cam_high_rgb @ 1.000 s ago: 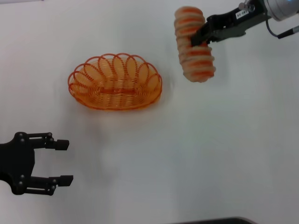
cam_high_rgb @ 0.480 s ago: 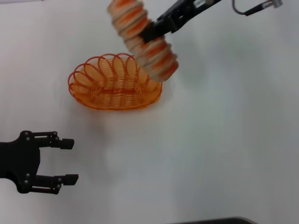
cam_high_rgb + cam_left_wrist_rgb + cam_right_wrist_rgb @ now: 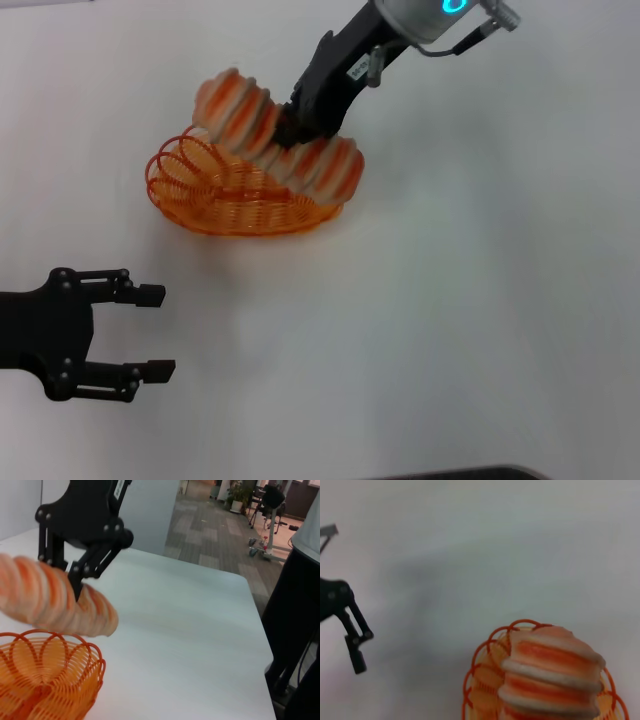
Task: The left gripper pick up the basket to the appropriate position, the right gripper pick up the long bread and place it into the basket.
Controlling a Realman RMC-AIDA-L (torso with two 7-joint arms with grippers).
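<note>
The orange wire basket sits on the white table left of centre. My right gripper is shut on the long bread and holds it tilted over the basket, its right end low at the basket's right rim. The left wrist view shows the bread above the basket with the right gripper clamped on it. The right wrist view shows the bread over the basket. My left gripper is open and empty, near the table's front left, apart from the basket.
The white table spreads bare to the right and front of the basket. A dark edge shows at the front. The left wrist view shows the table's far edge and a floor with chairs beyond.
My right gripper has carried the bread from the far right leftward over the basket. My left gripper has crept slightly rightward, staying open.
</note>
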